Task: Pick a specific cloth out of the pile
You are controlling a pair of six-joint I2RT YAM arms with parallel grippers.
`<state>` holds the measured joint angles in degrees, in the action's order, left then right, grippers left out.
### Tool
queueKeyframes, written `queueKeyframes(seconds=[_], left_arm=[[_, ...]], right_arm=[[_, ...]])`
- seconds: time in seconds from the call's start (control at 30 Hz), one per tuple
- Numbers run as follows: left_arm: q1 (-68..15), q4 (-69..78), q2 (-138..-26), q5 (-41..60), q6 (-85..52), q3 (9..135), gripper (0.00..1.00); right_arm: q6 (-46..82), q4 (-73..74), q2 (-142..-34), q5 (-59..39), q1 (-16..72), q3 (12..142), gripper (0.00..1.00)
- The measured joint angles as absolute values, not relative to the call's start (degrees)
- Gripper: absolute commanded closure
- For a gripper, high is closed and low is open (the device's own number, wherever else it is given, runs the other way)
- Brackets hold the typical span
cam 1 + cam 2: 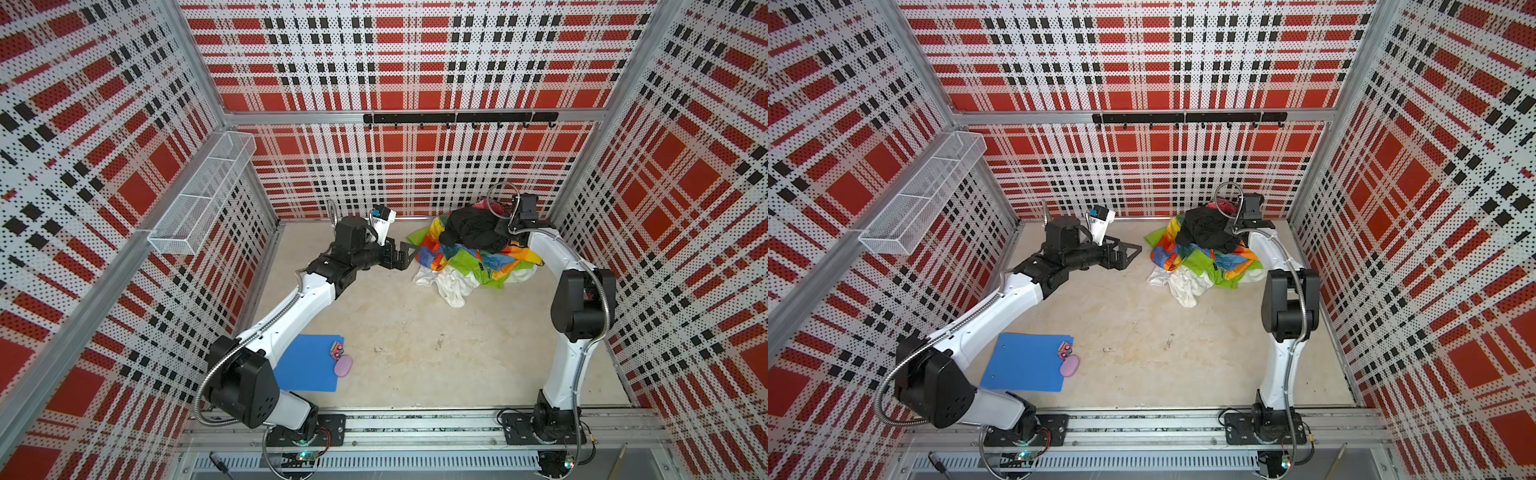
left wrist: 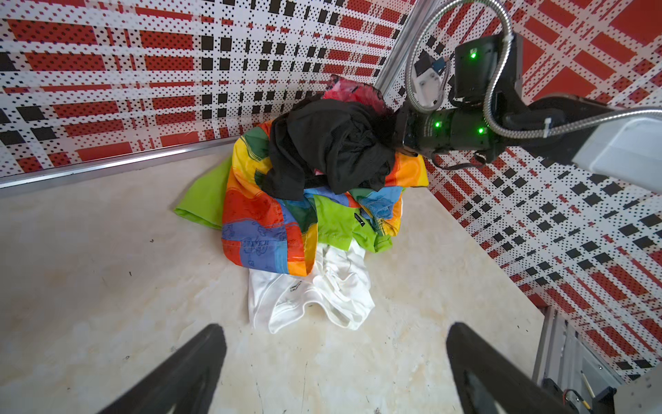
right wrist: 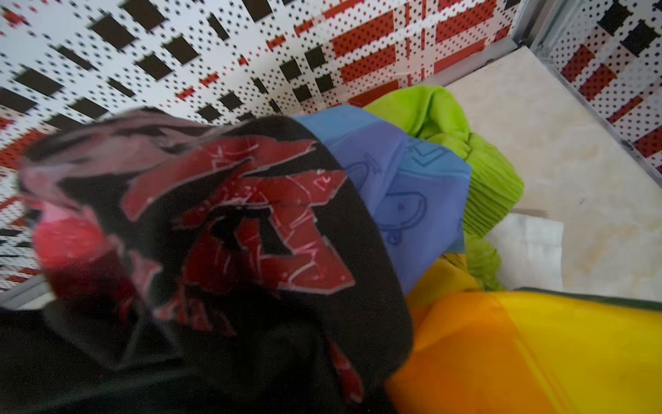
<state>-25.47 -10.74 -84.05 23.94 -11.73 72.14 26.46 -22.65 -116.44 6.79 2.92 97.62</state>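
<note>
The pile (image 1: pixel 453 253) (image 1: pixel 1200 257) lies in the back right corner of the floor. It holds a rainbow patchwork cloth (image 2: pixel 258 229), a lime-green garment (image 2: pixel 336 225) and, on top, a black garment (image 1: pixel 469 232) (image 2: pixel 329 150) (image 3: pixel 250 358). The white cloth (image 1: pixel 446 286) (image 1: pixel 1183 286) (image 2: pixel 322 297) spills from under the pile's front edge onto the floor, with small dark lettering on it. My left gripper (image 1: pixel 409 257) (image 1: pixel 1131 257) (image 2: pixel 336 329) stands open beside the pile's left side, nothing between its fingers. My right gripper (image 1: pixel 500 232) (image 2: pixel 397 136) is buried in the black garment, its jaws hidden.
A blue folder (image 1: pixel 309 365) lies front left with a pink oval object (image 1: pixel 344 368) and a small toy (image 1: pixel 336 348) on it. A wire basket (image 1: pixel 199 199) hangs on the left wall, a hook rail (image 1: pixel 457 117) on the back wall. Walls hem the pile at back and right.
</note>
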Motion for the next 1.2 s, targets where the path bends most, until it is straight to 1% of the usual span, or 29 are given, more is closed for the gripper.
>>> queueKeyframes(seconds=[0.17, 0.23, 0.3, 0.47, 0.57, 0.7, 0.83, 0.93, 1.07, 1.2], left_arm=[[-25.50, -10.74, -84.05, 23.97, -11.70, 72.14, 0.01], [-25.50, -10.74, -84.05, 23.94, -11.68, 72.14, 0.01], [-25.50, -10.74, -84.05, 23.97, -11.55, 72.14, 0.01], [-25.52, -10.74, -83.74, 23.75, -11.22, 71.96, 0.01], [-25.50, -10.79, -83.22, 23.55, -10.83, 71.61, 0.01], [-24.91, -10.76, -82.87, 24.38, -10.20, 71.53, 0.01], [-23.09, -10.76, -82.87, 27.07, -9.98, 71.53, 0.01], [-21.80, -10.70, -82.83, 28.16, -10.00, 71.44, 0.01], [-20.97, -9.80, -81.60, 28.27, -10.24, 69.63, 0.01], [-20.97, -9.41, -80.82, 28.47, -10.24, 69.25, 0.01]], right_arm=[[26.33, -18.94, -114.17, 7.90, 2.92, 92.58, 0.43], [26.15, -18.61, -112.01, 8.21, 2.92, 90.65, 0.35], [25.45, -18.52, -109.16, 8.34, 2.92, 88.68, 0.29], [24.36, -17.47, -100.77, 8.71, 3.49, 82.83, 0.25], [23.46, -16.43, -94.87, 9.15, 4.69, 78.37, 0.25], [22.83, -14.90, -87.50, 8.43, 7.49, 72.77, 0.24], [22.06, -13.47, -82.72, 7.01, 11.77, 68.55, 0.24], [22.09, -12.75, -81.97, 6.42, 15.92, 66.67, 0.23], [22.52, -11.99, -83.42, 5.37, 20.47, 64.27, 0.15], [22.55, -10.81, -87.35, 4.78, 22.37, 63.07, 0.09]])
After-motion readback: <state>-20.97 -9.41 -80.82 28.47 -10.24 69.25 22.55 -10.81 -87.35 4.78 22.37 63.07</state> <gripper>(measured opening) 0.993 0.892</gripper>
